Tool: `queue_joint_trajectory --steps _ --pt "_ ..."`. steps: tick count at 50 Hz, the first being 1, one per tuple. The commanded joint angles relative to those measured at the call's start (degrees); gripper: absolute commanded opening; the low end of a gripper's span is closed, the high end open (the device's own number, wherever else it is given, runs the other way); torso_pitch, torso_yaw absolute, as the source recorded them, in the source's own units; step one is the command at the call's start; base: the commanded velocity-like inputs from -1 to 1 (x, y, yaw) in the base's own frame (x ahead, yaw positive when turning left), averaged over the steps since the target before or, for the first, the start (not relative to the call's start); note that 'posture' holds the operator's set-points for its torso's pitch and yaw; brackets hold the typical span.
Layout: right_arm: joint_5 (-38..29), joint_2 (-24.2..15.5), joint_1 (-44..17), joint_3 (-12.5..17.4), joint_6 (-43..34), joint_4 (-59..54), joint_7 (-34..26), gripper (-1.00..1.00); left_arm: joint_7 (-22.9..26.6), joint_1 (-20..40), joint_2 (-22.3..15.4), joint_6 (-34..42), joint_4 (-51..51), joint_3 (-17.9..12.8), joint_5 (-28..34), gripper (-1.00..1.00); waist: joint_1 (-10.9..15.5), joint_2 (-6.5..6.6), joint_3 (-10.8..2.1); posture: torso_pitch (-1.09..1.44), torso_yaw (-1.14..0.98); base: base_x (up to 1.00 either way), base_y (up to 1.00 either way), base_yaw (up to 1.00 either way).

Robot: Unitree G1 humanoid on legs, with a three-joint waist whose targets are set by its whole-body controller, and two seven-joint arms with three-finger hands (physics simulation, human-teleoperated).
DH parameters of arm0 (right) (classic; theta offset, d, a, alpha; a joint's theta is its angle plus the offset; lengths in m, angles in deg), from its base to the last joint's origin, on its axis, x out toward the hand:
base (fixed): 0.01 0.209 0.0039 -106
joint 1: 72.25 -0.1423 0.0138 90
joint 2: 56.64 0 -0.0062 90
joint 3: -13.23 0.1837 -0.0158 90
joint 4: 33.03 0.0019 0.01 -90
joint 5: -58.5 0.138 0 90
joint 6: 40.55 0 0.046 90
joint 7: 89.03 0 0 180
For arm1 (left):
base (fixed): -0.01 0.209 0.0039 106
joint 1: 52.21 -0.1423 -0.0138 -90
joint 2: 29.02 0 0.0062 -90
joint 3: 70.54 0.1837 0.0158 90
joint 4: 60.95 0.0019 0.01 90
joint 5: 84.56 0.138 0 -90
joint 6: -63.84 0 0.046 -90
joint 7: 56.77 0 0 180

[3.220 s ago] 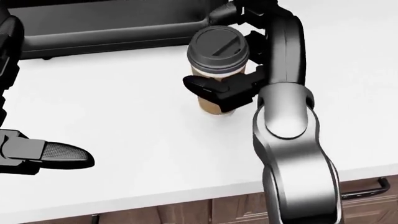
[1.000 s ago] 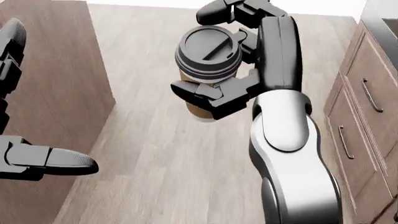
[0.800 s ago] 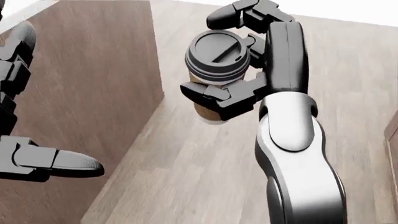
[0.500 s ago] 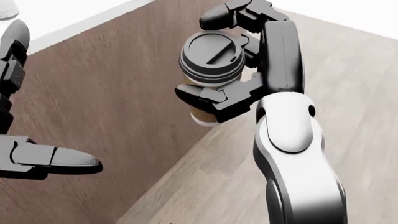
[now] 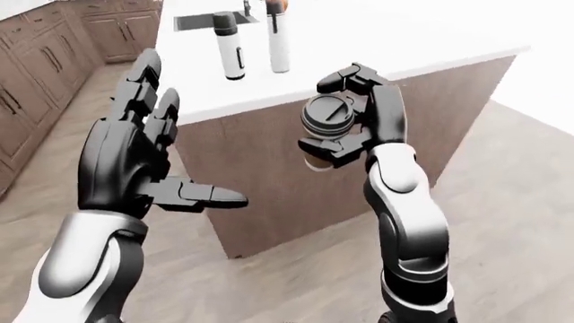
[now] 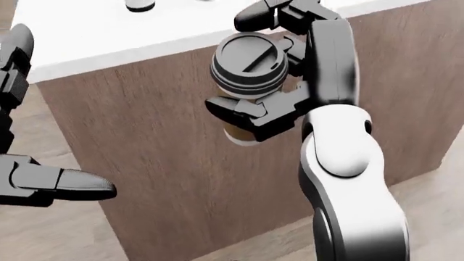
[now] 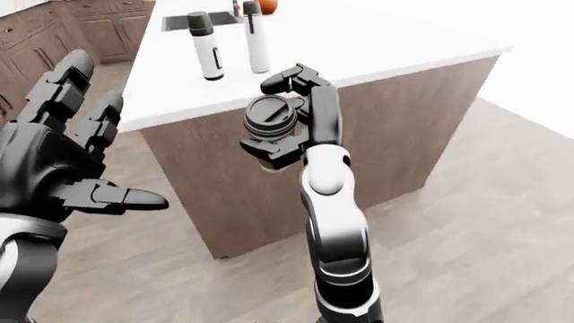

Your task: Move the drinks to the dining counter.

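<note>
Fingers (image 6: pixel 243 113) of right hand (image 6: pixel 279 76) closed round cup (image 6: pixel 246 81), brown paper with dark lid, held upright in the air beside island (image 5: pixel 296 168), level with its wood side just under the white top. Left hand (image 5: pixel 134 161) spread wide, holding nothing, left of island's near corner. On island top, well above cup in left-eye view: two white bottles (image 5: pixel 231 47) with dark caps, standing close together. Orange round thing (image 7: pixel 266 6) beyond them, perhaps fruit; too small to tell. Wood floor (image 5: pixel 503 202) around island; cabinets (image 5: pixel 36 60) far left.
</note>
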Motion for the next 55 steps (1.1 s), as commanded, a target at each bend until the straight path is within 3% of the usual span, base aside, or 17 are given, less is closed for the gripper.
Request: queue_joint_trajectory --steps 1,8,11,12,18,21,22,24,29,31,33,34,42,45,46,48,55 --pt "-0.43 -0.48 -2.12 0.99 2.0 2.77 0.37 -1.0 0.01 1.88 -0.34 -2.01 -1.84 0.03 -0.26 1.0 -0.2 0.11 -1.86 0.0 0.0 0.14 0.0 1.0" --pt "-0.25 -0.88 -2.18 1.29 1.96 2.99 0.22 -1.0 -0.2 1.84 -0.24 -2.11 -1.82 0.59 -0.02 1.0 -0.56 -4.58 -0.27 0.0 0.0 0.14 0.0 1.0" --pt "0.03 -0.91 -2.23 1.62 2.33 3.09 0.46 -1.0 -0.16 1.9 -0.23 -2.08 -1.82 0.74 0.12 1.0 -0.98 -9.12 -1.39 0.0 0.0 0.14 0.0 1.0" --pt "0.26 -0.93 -2.44 1.8 1.42 3.42 0.47 -1.0 -0.14 1.95 -0.23 -1.99 -1.86 0.68 0.13 1.0 -2.71 -7.68 0.05 0.0 0.0 0.0 0.0 0.0" --pt "0.51 -1.63 -2.61 1.98 0.38 3.87 0.64 -1.0 -0.18 3.73 -0.94 -1.88 -0.11 -0.06 0.0 1.0 -1.92 -4.33 -1.35 0.0 0.0 0.02 -0.02 0.0" --pt "0.9 -2.17 -2.98 2.45 0.23 3.98 0.3 -1.0 -0.52 6.85 -2.76 -2.27 3.62 -0.67 -0.01 1.0 -2.84 1.5 -0.35 0.0 0.0 0.19 -0.2 0.0" --pt "0.95 -2.36 -3.04 2.42 0.28 3.89 0.21 -1.0 -0.6 7.22 -3.13 -2.45 4.25 -0.73 -0.06 1.0 -2.42 0.08 -0.14 0.0 0.0 0.19 -0.2 0.0" --pt "0.78 -2.56 -3.31 2.17 -0.44 4.25 -0.1 -1.0 -0.87 7.59 -3.57 -2.56 4.79 -0.9 -0.32 1.0 -2.53 1.14 -0.7 0.0 0.0 0.24 -0.2 0.0" --pt "0.74 -2.89 -3.69 2.66 -1.73 5.77 -0.5 -1.0 -1.24 8.27 -4.62 -2.13 5.05 -1.84 -1.54 1.0 -1.45 -1.45 -0.17 0.0 0.0 0.33 -0.2 0.0" --pt "0.73 -3.13 -3.68 2.72 -2.11 6.17 -0.63 -1.0 -1.35 7.86 -4.88 -2.73 5.35 -1.76 -1.65 1.0 -1.07 -3.36 -0.23 0.0 0.0 0.34 -0.2 0.0" --pt "0.7 -3.38 -3.7 2.72 -2.37 6.41 -0.84 -1.0 -1.42 7.53 -5.02 -3.36 5.81 -1.71 -1.63 1.0 -1.27 -7.64 -1.47 0.0 0.0 0.35 -0.21 0.0" --pt "0.64 -3.54 -3.63 2.68 -2.36 6.43 -0.99 -1.0 -1.52 7.41 -5.03 -3.37 5.79 -1.78 -1.74 1.0 -1.75 -5.61 -0.62 0.0 0.0 0.34 -0.21 0.0" --pt "-0.42 -4.31 -3.83 2.41 -3.99 8.11 -2.63 -1.0 -1.48 5.82 -5.08 -4.1 5.45 -2.37 -2.07 1.0 -2.83 -1.75 0.07 0.0 0.0 0.34 -0.21 0.0" --pt "-0.85 -4.33 -4.33 2.63 -4.83 8.82 -3.11 -1.0 -1.55 5.43 -5.15 -3.94 4.97 -2.78 -2.55 1.0 -3.39 2.8 -1.17 0.0 0.0 0.35 -0.21 0.0" --pt "-0.92 -4.21 -4.19 2.79 -4.9 8.9 -3.03 -1.0 -1.64 5.5 -5.21 -3.7 4.76 -3.03 -2.87 1.0 -2.67 0.76 -0.42 0.0 0.0 0.34 -0.21 0.0" --pt "-0.93 -4.28 -4.08 2.83 -4.97 9.12 -3.22 -1.0 -1.78 5.56 -5.37 -3.37 4.45 -3.22 -3.22 1.0 -2.75 2.02 -0.26 0.0 0.0 0.35 -0.21 0.0" --pt "-0.88 -4.66 -4.44 3.23 -5.57 9.78 -3.47 -1.0 -2.45 5.7 -5.66 -2.93 4.1 -3.22 -4.0 1.0 -1.55 -1.21 -0.61 0.0 0.0 0.34 -0.21 0.0"
